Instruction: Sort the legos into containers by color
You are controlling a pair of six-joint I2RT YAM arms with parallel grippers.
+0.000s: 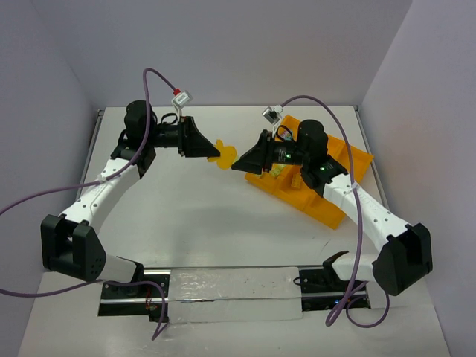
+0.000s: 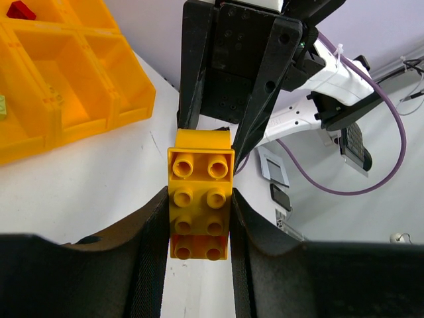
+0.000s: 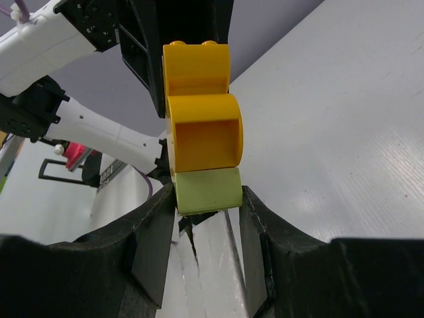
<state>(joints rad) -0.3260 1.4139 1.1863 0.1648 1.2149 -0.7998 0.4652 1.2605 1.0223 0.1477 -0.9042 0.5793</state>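
Here, left of the tray (image 1: 336, 211), the stack (image 1: 223, 155) lies lengthwise between both arms: left gripper (image 2: 199, 232) pinches yellow bricks (image 2: 200, 192), right gripper (image 3: 207, 207) the green brick (image 3: 207, 190).

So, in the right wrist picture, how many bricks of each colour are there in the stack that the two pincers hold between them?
yellow bricks: 2
light green brick: 1
total: 3, as far as this view shows; the far end of the stack is partly hidden.
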